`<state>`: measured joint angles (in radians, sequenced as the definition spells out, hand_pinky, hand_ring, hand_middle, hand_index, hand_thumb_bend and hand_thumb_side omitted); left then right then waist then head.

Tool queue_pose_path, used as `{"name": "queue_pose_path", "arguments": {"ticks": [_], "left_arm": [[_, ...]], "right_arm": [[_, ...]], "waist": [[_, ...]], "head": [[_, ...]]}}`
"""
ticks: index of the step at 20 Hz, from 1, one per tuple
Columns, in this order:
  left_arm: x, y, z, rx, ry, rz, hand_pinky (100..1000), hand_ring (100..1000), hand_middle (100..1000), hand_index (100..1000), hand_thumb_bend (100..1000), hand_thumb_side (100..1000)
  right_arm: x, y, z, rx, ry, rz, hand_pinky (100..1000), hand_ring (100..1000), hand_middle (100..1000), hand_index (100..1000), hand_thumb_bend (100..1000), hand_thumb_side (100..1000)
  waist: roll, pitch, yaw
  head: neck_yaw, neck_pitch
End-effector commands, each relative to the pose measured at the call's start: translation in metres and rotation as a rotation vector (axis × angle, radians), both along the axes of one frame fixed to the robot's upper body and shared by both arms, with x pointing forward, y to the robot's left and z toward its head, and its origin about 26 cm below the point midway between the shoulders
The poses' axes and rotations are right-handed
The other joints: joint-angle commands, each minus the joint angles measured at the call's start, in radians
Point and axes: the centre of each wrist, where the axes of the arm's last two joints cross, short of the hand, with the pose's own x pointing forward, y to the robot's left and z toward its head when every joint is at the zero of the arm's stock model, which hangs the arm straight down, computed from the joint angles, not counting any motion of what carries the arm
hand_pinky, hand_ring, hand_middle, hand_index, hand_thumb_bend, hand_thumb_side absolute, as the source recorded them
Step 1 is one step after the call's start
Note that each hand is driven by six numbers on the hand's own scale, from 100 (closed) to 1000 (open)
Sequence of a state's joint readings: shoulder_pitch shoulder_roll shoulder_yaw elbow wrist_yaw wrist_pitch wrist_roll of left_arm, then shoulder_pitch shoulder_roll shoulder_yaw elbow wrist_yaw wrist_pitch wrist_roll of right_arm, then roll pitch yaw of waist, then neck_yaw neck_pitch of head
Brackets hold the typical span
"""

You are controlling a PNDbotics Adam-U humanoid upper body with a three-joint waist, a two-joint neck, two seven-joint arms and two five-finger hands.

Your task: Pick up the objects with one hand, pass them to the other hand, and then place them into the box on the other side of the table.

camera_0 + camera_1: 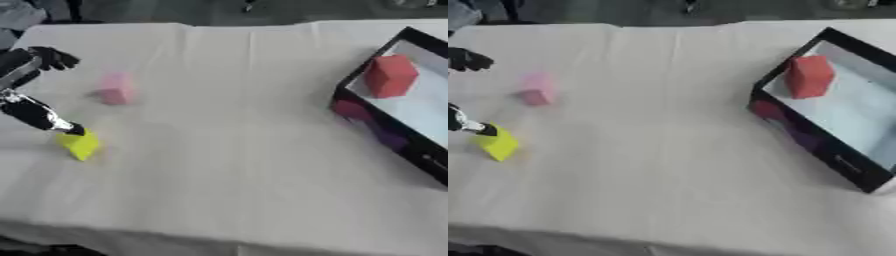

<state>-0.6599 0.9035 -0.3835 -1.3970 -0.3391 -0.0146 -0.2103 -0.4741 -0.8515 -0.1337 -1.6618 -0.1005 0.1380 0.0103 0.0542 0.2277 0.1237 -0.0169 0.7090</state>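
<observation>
A yellow block (80,145) lies tilted on the white tablecloth at the left. My left hand (33,114) comes in from the left edge with its fingers spread. One fingertip (75,131) hovers above the yellow block, and another finger (52,57) points away higher up. A pink block (115,89) stands a little farther back, apart from the hand. At the right, a red block (389,75) sits inside the black-rimmed box (385,132) with a pale floor. My right hand shows in neither view.
The cloth-covered table (227,150) runs wide between the blocks and the box. Its front edge crosses the bottom of the views. Dark floor and some grey shapes lie beyond the far edge.
</observation>
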Motion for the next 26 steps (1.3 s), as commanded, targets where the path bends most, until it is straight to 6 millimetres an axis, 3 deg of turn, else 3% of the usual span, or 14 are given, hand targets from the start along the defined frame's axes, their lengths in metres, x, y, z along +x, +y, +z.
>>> {"name": "queue_pose_path", "arguments": {"ticks": [1, 2, 9, 15, 16, 17, 26], "left_arm": [[-0.008, 0.012, 0.031, 0.075, -0.021, -0.045, 871, 834, 775, 873, 872, 132], [-0.010, 0.012, 0.034, 0.099, -0.011, -0.069, 877, 840, 775, 870, 862, 100], [-0.011, 0.019, 0.042, 0.251, 0.052, -0.154, 885, 852, 769, 847, 798, 100], [-0.006, 0.029, 0.056, 0.403, 0.083, -0.179, 894, 865, 768, 821, 782, 100], [-0.005, 0.030, 0.058, 0.425, 0.089, -0.181, 894, 866, 767, 817, 769, 100], [-0.004, 0.032, 0.059, 0.448, 0.097, -0.181, 896, 868, 768, 814, 763, 100], [0.003, 0.042, 0.065, 0.572, 0.209, -0.165, 891, 865, 762, 796, 757, 100]], "right_arm": [[-0.006, -0.006, 0.015, -0.023, -0.033, -0.022, 957, 1000, 892, 990, 100, 564], [-0.006, -0.006, 0.015, -0.021, -0.034, -0.023, 957, 1000, 891, 989, 100, 565], [-0.007, -0.011, 0.019, 0.028, -0.039, -0.025, 964, 1000, 900, 1000, 100, 605], [-0.006, -0.028, 0.030, 0.116, -0.025, -0.016, 983, 1000, 921, 1000, 100, 639], [-0.006, -0.032, 0.032, 0.135, -0.028, -0.019, 981, 1000, 919, 1000, 100, 763], [-0.007, -0.035, 0.035, 0.155, -0.032, -0.026, 979, 1000, 913, 1000, 100, 668], [-0.009, -0.044, 0.038, 0.260, -0.046, -0.046, 972, 1000, 896, 1000, 100, 670]], "waist": [[0.005, -0.030, -0.001], [0.004, -0.029, -0.003], [0.000, -0.028, -0.010], [-0.001, -0.031, -0.010], [-0.001, -0.032, -0.009], [-0.002, -0.032, -0.009], [-0.004, -0.031, -0.007]], "head": [[-0.001, -0.014], [-0.001, -0.016], [-0.009, -0.018], [-0.010, -0.005], [-0.008, -0.002], [-0.006, 0.001], [-0.004, 0.006]]}}
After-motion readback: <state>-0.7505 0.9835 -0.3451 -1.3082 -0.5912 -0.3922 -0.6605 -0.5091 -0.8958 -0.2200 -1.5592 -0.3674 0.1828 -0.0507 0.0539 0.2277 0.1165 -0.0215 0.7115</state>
